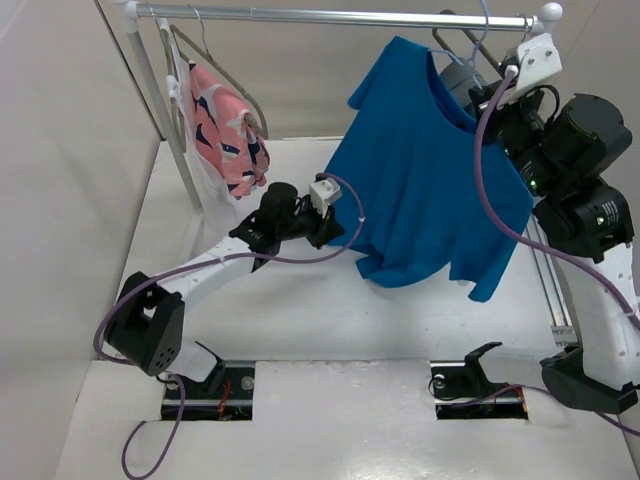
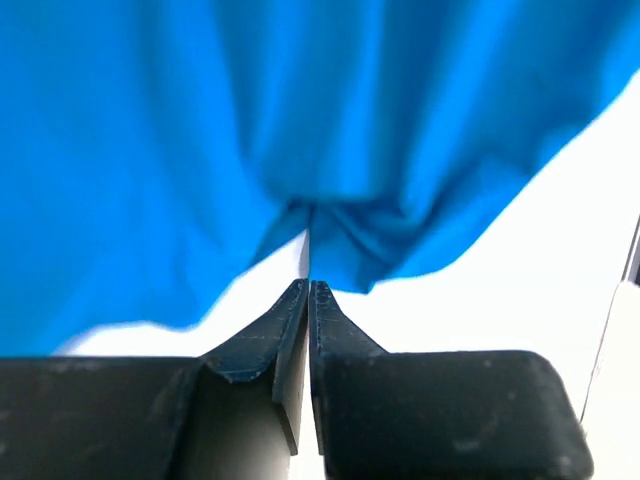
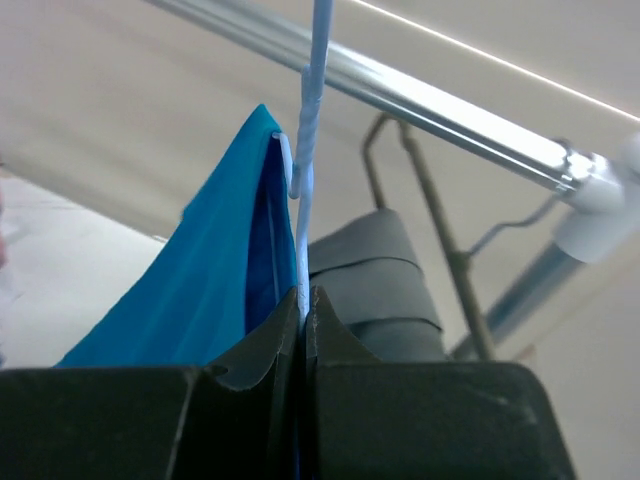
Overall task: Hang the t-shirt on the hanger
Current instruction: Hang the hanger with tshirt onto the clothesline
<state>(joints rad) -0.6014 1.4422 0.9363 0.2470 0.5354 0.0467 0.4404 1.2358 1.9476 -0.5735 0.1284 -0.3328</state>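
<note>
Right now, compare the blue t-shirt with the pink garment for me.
The t-shirt is plain blue; the pink garment is patterned. The t-shirt is larger and hangs near the right end of the rail, the pink garment near the left. The right gripper is shut on the t-shirt's hanger; no gripper touches the pink garment. Both hang below one rail.

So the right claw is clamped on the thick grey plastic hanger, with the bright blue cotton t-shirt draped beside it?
Not quite: the right gripper is shut on the thin light-blue wire hanger, not the grey plastic hanger behind, as the right wrist view shows. The bright blue cotton t-shirt does drape beside it.
</note>
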